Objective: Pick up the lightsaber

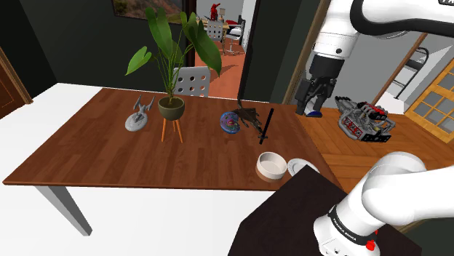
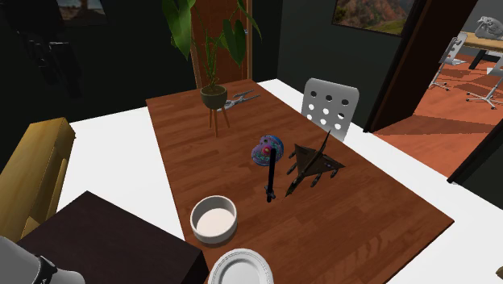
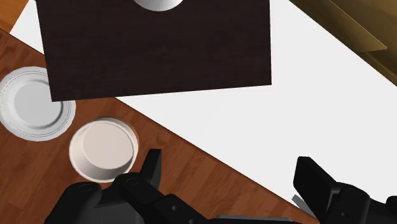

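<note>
1. The lightsaber [image 1: 267,125] was a thin black rod standing upright on the wooden table [image 1: 94,156], toward the end nearest the stand [image 1: 291,211] and well in from both long edges.
2. One end of it pointed straight up. The rest stood just beside a dark winged model [image 1: 249,116] and a blue-purple disc thing [image 1: 231,122].
3. The gripper [image 1: 311,108] hung up in the air, well apart from the lightsaber. In the wrist view it sat above the table edge by the bowl and a white plate [image 3: 35,104].
4. Its fingers [image 3: 153,167] stood wide apart with nothing between them.
5. Plate and bowl sat just beside each other at the corner closest to the stand.
6. Toward the far end stood a potted plant [image 1: 172,109] on little legs, with a grey spaceship model [image 1: 137,115] next to it.
7. A white chair [image 2: 330,106] with holes in its back stood at one long edge.
8. Writing: there was lettering on the arm's lower link [image 1: 342,225], but too small for me to read. I couldn't make out any other labels.
</note>
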### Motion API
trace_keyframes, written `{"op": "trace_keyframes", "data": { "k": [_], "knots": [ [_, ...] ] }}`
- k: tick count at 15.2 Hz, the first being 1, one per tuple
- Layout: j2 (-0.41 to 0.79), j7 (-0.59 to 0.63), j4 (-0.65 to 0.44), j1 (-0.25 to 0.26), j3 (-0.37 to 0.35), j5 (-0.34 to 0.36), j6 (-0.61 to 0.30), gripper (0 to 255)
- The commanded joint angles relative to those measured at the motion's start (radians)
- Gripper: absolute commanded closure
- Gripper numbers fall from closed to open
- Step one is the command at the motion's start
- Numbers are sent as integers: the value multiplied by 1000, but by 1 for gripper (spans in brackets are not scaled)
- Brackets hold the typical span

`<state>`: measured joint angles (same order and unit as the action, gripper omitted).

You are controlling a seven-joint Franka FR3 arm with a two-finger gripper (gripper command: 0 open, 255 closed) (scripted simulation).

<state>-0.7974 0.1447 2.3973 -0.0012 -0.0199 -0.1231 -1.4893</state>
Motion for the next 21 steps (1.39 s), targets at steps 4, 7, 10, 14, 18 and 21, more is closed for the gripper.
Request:
{"op": "trace_keyframes", "data": {
  "k": [4, 7, 10, 14, 18, 21],
  "knots": [
    [55, -42, 23, -20, 31, 36, -85, 0],
    [121, -82, 35, -40, 62, 69, -170, 0],
    [195, -119, 35, -59, 93, 97, -255, 0],
    [307, -166, 18, -81, 134, 127, -364, 0],
    [430, -212, -20, -100, 174, 144, -464, 0],
    [528, -248, -62, -112, 203, 148, -532, 0]
  ]
}}
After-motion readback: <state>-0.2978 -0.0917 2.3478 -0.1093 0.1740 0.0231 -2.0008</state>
